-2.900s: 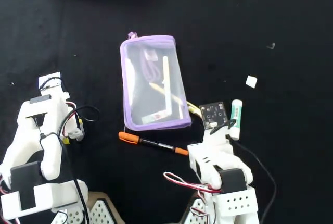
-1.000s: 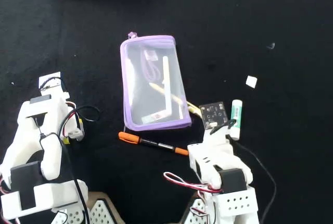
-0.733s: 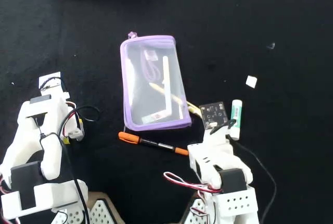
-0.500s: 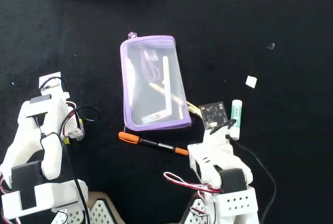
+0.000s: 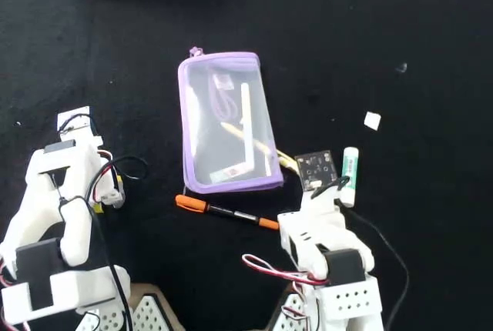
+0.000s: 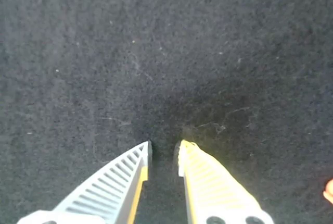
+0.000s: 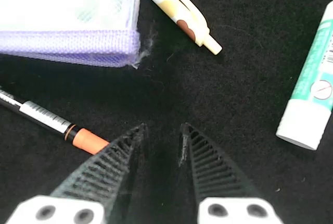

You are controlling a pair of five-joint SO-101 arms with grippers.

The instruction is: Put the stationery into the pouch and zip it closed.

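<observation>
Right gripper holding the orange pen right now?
No, the orange pen lies on the table beside the right gripper, whose jaws stand slightly apart with nothing between them.

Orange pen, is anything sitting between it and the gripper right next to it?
Nothing visible is in the way. The orange pen lies on the bare black table right beside the right gripper. The purple pouch lies beyond the pen, not between them.
</observation>
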